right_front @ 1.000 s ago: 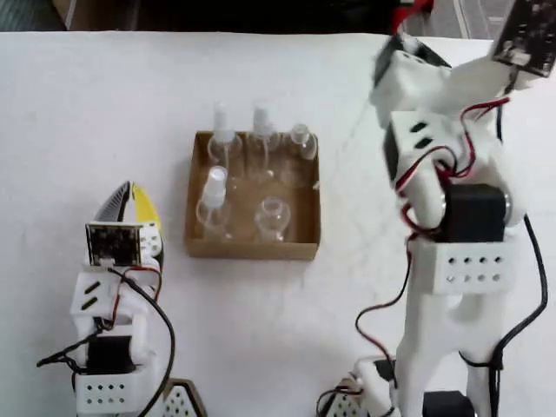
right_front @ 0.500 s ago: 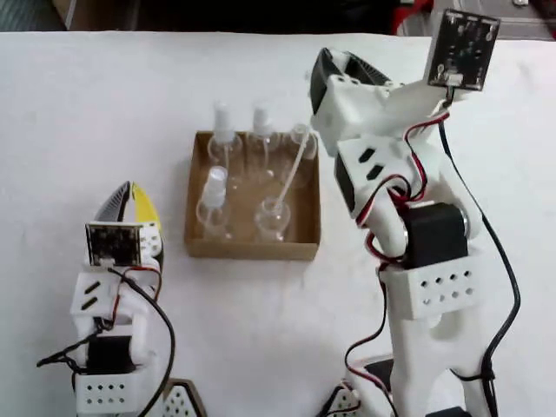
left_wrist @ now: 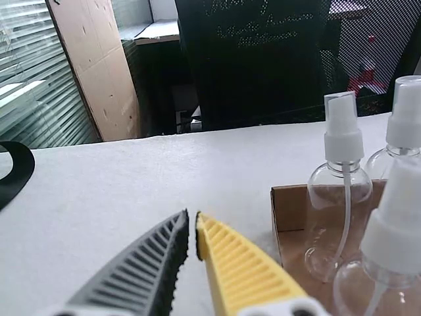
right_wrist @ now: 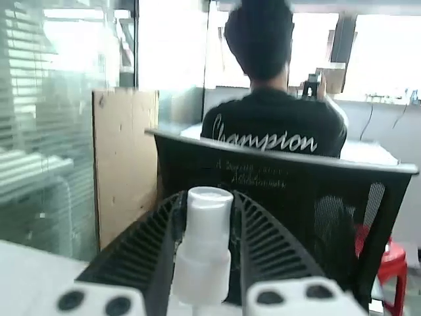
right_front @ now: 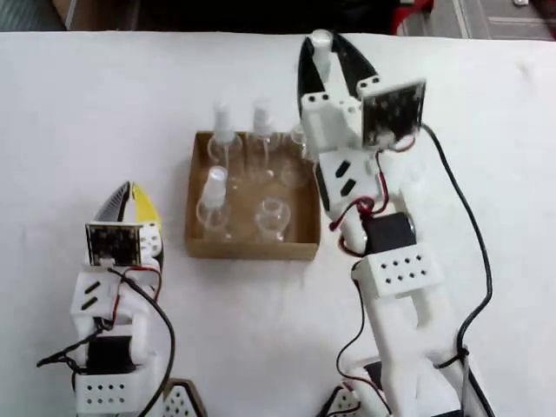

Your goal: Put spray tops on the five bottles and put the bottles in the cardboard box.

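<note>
A shallow brown cardboard box (right_front: pixel 252 250) sits on the white table (right_front: pixel 104 95), between the two arms. Five clear plastic bottles stand upright inside it. Three are along the box's far wall. The far-left bottle (right_front: pixel 223 146) and the far-middle bottle (right_front: pixel 261 143) each carry a white spray top. The far-right bottle (right_front: pixel 294 165) is partly behind the right arm, and I cannot tell how its neck is finished. Two are along the box's near wall: the near-left bottle (right_front: pixel 213 207) wears a spray top, and the near-right bottle (right_front: pixel 272 217) has a bare open neck.

The right gripper (right_front: pixel 323 54) is past the box's far right corner, above the table. Its black ribbed fingers (right_wrist: pixel 141 253) are clamped from both sides on a loose white plastic spray top (right_wrist: pixel 204 243), which is held upright with its head poking out past the fingertips.

The left gripper (right_front: pixel 129 195) lies just to the left of the box, low over the table. Its dark grey finger (left_wrist: pixel 141 276) and yellow finger (left_wrist: pixel 240 276) are pressed together with nothing between them. In the left wrist view the box's corner wall and the capped bottles rise just beside those tips.

Pale lettering runs across the black mesh chair back (left_wrist: pixel 256 59) past the table edge on the far side of the box; it is too faint to make out
</note>
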